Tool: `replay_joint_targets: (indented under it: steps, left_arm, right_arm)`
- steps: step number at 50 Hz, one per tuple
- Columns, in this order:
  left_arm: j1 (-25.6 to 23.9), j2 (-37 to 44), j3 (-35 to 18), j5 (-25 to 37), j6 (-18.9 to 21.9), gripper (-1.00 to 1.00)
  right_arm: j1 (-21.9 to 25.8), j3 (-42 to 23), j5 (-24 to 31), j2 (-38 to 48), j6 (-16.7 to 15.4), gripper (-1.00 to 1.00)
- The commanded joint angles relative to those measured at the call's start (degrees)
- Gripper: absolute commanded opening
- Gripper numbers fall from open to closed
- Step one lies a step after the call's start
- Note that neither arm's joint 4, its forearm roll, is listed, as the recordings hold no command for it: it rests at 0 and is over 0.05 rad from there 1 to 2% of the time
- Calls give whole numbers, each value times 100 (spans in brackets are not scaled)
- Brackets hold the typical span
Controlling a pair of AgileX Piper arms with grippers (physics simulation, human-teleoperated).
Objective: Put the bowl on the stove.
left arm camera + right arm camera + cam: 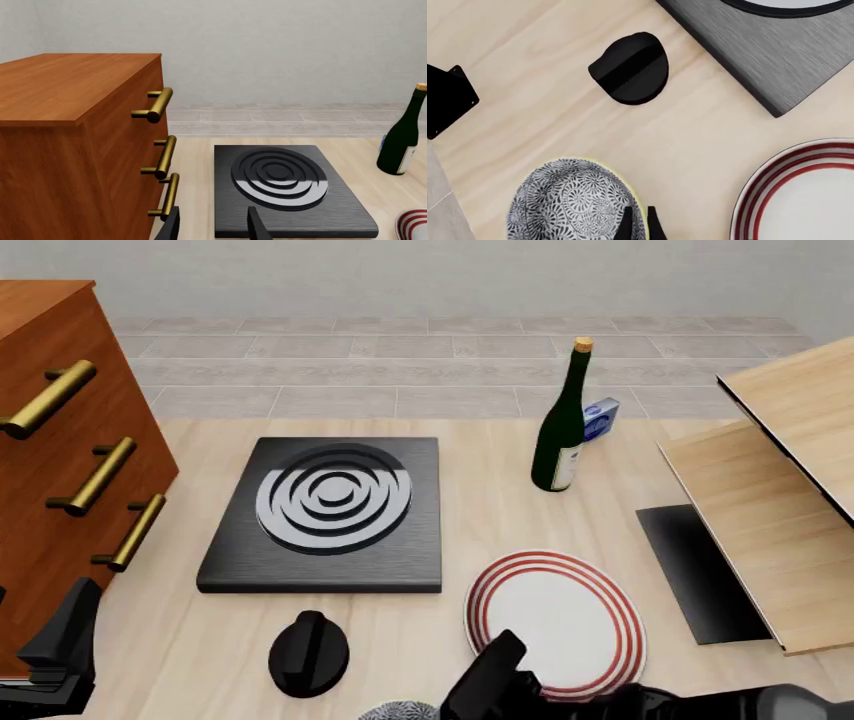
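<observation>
The bowl [570, 205], with a grey-and-white floral pattern and a pale rim, sits on the wooden table close to me; in the front view only a sliver of the bowl [400, 710] shows at the bottom edge. My right gripper [640, 227] has its two fingers nearly together across the bowl's rim, so it is shut on the wall. The stove [320, 515], a black slab with a silver ring burner, lies farther off to the left, and nothing stands on it. My left gripper [213, 227] is open and holds nothing, just short of the stove [287, 190].
A black round knob [308, 652] lies between the bowl and the stove. A red-ringed white plate [554, 620] is to the right, with a wine bottle [561, 430] behind it. A wooden drawer cabinet [54, 460] stands at left. Wooden boards [774, 500] and a black mat [701, 570] lie at right.
</observation>
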Motion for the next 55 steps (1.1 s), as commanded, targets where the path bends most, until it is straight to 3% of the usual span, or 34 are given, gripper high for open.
replay_joint_targets:
  steps: [1,21,37,55]
  left_arm:
    - [0,0,0,0,0,100]
    - [0,0,0,0,0,100]
    - [0,0,0,0,0,100]
    - [0,0,0,0,0,100]
  right_arm:
    - [-3,42,66,-26,-48,-100]
    - [26,48,159,-146,-64,-100]
    - [-166,-211,983,-997,-379,-100]
    - [-227,-451,1546,-1600,-514,-100]
